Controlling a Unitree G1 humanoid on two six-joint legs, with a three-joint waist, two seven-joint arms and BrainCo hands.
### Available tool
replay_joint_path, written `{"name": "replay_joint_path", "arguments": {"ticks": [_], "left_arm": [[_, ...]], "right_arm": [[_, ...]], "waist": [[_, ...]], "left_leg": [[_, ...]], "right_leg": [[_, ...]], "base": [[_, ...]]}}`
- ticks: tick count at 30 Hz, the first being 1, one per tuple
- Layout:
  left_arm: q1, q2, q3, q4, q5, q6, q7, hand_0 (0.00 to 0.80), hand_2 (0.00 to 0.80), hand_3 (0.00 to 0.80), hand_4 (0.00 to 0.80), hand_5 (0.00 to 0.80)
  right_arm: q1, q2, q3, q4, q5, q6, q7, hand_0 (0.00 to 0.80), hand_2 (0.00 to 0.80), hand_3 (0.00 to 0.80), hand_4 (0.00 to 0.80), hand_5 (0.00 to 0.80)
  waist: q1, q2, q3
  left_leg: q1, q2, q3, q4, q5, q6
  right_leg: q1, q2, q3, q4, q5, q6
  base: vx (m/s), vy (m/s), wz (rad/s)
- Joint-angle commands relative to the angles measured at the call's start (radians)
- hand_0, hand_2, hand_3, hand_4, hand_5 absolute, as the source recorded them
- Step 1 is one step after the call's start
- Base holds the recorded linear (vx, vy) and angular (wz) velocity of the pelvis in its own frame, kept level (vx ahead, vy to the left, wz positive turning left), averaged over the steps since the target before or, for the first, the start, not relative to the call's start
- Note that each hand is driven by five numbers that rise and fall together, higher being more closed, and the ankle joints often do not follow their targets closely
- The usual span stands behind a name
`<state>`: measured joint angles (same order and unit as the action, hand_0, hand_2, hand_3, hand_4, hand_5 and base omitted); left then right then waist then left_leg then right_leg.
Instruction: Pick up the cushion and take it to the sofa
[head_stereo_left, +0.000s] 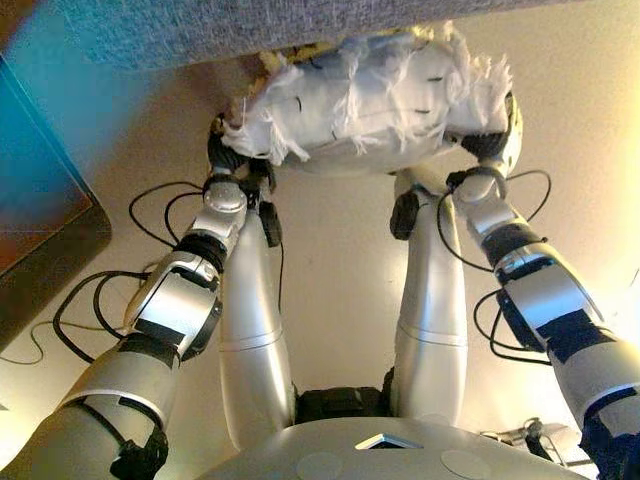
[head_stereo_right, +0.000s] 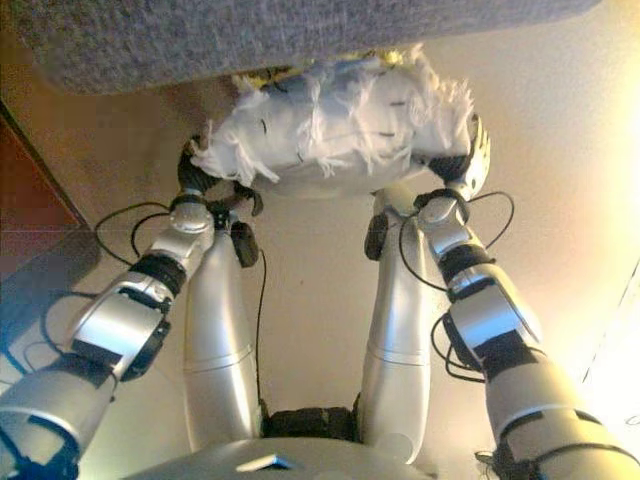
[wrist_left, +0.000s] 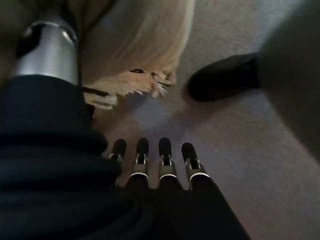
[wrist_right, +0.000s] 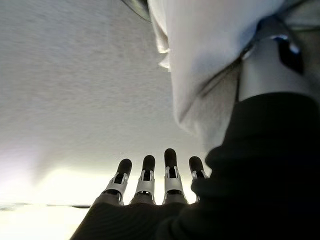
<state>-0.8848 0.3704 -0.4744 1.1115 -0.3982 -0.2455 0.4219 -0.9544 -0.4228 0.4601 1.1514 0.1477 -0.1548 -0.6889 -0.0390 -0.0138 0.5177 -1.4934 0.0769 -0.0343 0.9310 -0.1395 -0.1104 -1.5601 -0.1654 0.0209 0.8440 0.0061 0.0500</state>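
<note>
A white cushion (head_stereo_left: 370, 100) with a frayed fringe is held up in front of me between both hands, just below the grey sofa (head_stereo_left: 250, 30). My left hand (head_stereo_left: 228, 150) presses its left end and my right hand (head_stereo_left: 490, 145) its right end. In the left wrist view the fingers (wrist_left: 162, 167) lie straight, with the cushion's fringed cloth (wrist_left: 135, 45) beside the thumb. The right wrist view shows the same: straight fingers (wrist_right: 147, 182) and the white cushion (wrist_right: 210, 60) against the thumb side. Neither hand curls round it.
The sofa's grey edge (head_stereo_right: 300, 35) runs across the top of both eye views, close above the cushion. A dark low piece of furniture (head_stereo_left: 40, 230) stands at my left. Beige floor lies below.
</note>
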Motion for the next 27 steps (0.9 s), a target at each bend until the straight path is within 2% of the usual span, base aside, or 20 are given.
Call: {"name": "replay_joint_path", "arguments": {"ticks": [1,4,5,6,7,8,9,10,11,12,13,14,15,20,27], "left_arm": [[0.037,-0.009,-0.006,-0.004,0.049,-0.034,-0.098,0.000,0.000,0.000,0.000,0.000],[0.005,0.004,-0.057,-0.088,0.005,0.001,-0.223,0.000,0.000,0.000,0.000,0.000],[-0.021,0.002,-0.080,-0.106,-0.015,0.025,-0.269,0.000,0.000,0.000,0.000,0.000],[-0.039,0.011,-0.090,-0.125,-0.042,0.055,-0.313,0.000,0.000,0.000,0.000,0.000],[-0.048,0.033,-0.096,-0.166,-0.069,0.097,-0.351,0.000,0.000,0.000,0.000,0.000],[-0.051,0.069,-0.115,-0.214,-0.103,0.140,-0.383,0.000,0.000,0.000,0.000,0.000],[-0.053,0.104,-0.123,-0.254,-0.132,0.182,-0.418,0.000,0.000,0.000,0.000,0.000],[-0.051,0.135,-0.130,-0.287,-0.149,0.199,-0.461,0.000,0.000,0.000,0.000,0.000],[-0.050,0.153,-0.146,-0.312,-0.167,0.208,-0.467,0.000,0.000,0.000,0.000,0.000],[-0.038,0.179,-0.154,-0.358,-0.181,0.219,-0.480,0.414,0.414,0.414,0.414,0.414],[-0.028,0.189,-0.157,-0.381,-0.179,0.219,-0.478,0.800,0.800,0.800,0.800,0.800],[-0.016,0.203,-0.161,-0.407,-0.187,0.216,-0.485,0.800,0.800,0.800,0.800,0.800],[-0.007,0.213,-0.160,-0.424,-0.201,0.216,-0.493,0.800,0.800,0.800,0.800,0.800],[0.067,0.264,-0.139,-0.585,-0.221,0.243,-0.481,0.800,0.800,0.800,0.800,0.800],[0.158,0.270,-0.091,-0.631,-0.269,0.215,-0.523,0.800,0.800,0.800,0.800,0.800]], "right_arm": [[0.029,-0.029,0.076,-0.092,-0.033,-0.044,0.059,0.000,0.000,0.000,0.000,0.000],[-0.016,-0.043,0.116,-0.168,0.001,-0.074,0.167,0.000,0.000,0.000,0.000,0.000],[-0.058,-0.032,0.111,-0.162,0.145,-0.138,0.328,0.000,0.000,0.000,0.000,0.000],[-0.073,-0.043,0.102,-0.180,0.206,-0.171,0.437,0.000,0.000,0.000,0.000,0.000],[-0.058,-0.090,0.101,-0.215,0.229,-0.093,0.470,0.000,0.000,0.000,0.000,0.000],[-0.029,-0.149,0.107,-0.247,0.290,-0.133,0.564,0.000,0.000,0.000,0.000,0.000],[-0.014,-0.188,0.112,-0.289,0.339,-0.143,0.617,0.000,0.000,0.000,0.000,0.000],[0.009,-0.235,0.105,-0.315,0.439,-0.095,0.726,0.000,0.000,0.000,0.000,0.000],[0.003,-0.284,0.135,-0.423,0.282,-0.343,0.691,0.000,0.000,0.000,0.000,0.000],[0.020,-0.338,0.135,-0.459,0.369,-0.060,0.654,0.000,0.000,0.000,0.000,0.000],[0.037,-0.359,0.126,-0.461,0.391,-0.081,0.697,0.223,0.223,0.223,0.223,0.223],[0.060,-0.386,0.120,-0.490,0.406,-0.086,0.726,0.646,0.646,0.646,0.646,0.646],[0.075,-0.401,0.115,-0.516,0.404,-0.091,0.730,0.800,0.800,0.800,0.800,0.800],[0.171,-0.447,0.054,-0.672,0.380,-0.061,0.716,0.800,0.800,0.800,0.800,0.800],[0.235,-0.433,-0.003,-0.658,0.364,-0.072,0.747,0.800,0.800,0.800,0.800,0.800]], "waist": [[-0.012,0.060,0.002],[-0.011,0.061,0.002],[-0.007,0.063,0.002],[-0.006,0.059,0.002],[-0.009,0.051,0.002],[-0.015,0.037,0.002],[-0.021,0.026,0.002],[-0.027,0.015,0.002],[-0.031,0.007,0.002],[-0.036,-0.001,0.002],[-0.037,-0.004,0.002],[-0.041,-0.006,0.002],[-0.042,-0.007,0.002],[-0.043,-0.007,0.002],[-0.028,0.004,0.002]], "left_leg": [[-0.077,-0.016,0.031,0.011,0.061,0.054],[-0.077,-0.016,0.031,-0.005,0.058,0.049],[-0.077,-0.016,0.028,-0.003,0.055,0.046],[-0.077,-0.017,0.027,0.000,0.051,0.043],[-0.077,-0.018,0.024,0.005,0.050,0.037],[-0.077,-0.017,0.021,0.012,0.050,0.036],[-0.077,-0.013,0.023,0.012,0.053,0.040],[-0.077,-0.016,0.026,0.010,0.054,0.039],[-0.077,-0.021,0.028,0.008,0.053,0.040],[-0.077,-0.021,0.030,0.008,0.052,0.039],[-0.077,-0.020,0.031,0.013,0.052,0.039],[-0.077,-0.021,0.031,0.020,0.048,0.040],[-0.077,-0.020,0.030,0.023,0.045,0.042],[-0.077,-0.028,0.031,0.052,0.032,0.051],[-0.077,-0.044,0.024,0.089,0.034,0.054]], "right_leg": [[-0.010,-0.015,-0.031,0.034,0.020,0.014],[-0.010,-0.017,-0.030,0.013,0.024,0.018],[-0.010,-0.020,-0.030,0.012,0.021,0.020],[-0.010,-0.021,-0.029,0.016,0.018,0.021],[-0.010,-0.021,-0.028,0.020,0.021,0.021],[-0.010,-0.023,-0.028,0.023,0.027,0.024],[-0.010,-0.024,-0.030,0.023,0.030,0.024],[-0.010,-0.024,-0.026,0.016,0.034,0.024],[-0.010,-0.024,-0.023,0.012,0.036,0.027],[-0.010,-0.027,-0.021,0.007,0.042,0.030],[-0.010,-0.029,-0.019,0.005,0.046,0.030],[-0.010,-0.032,-0.019,0.005,0.047,0.030],[-0.010,-0.034,-0.020,0.006,0.045,0.030],[-0.010,-0.049,-0.008,0.021,0.037,0.030],[-0.010,-0.066,0.010,0.054,0.044,0.037]], "base": [[0.055,-0.038,0.03],[0.053,-0.034,0.03],[0.059,-0.043,0.03],[0.056,-0.035,0.03],[0.055,-0.022,0.03],[0.060,-0.009,0.02],[0.078,-0.019,0.01],[0.064,-0.019,-0.02],[0.066,-0.032,-0.02],[0.057,-0.025,0.01],[0.077,-0.012,0.06],[0.072,0.006,0.10],[0.071,0.011,0.12],[0.044,0.006,0.07],[0.024,0.014,0.10]]}}
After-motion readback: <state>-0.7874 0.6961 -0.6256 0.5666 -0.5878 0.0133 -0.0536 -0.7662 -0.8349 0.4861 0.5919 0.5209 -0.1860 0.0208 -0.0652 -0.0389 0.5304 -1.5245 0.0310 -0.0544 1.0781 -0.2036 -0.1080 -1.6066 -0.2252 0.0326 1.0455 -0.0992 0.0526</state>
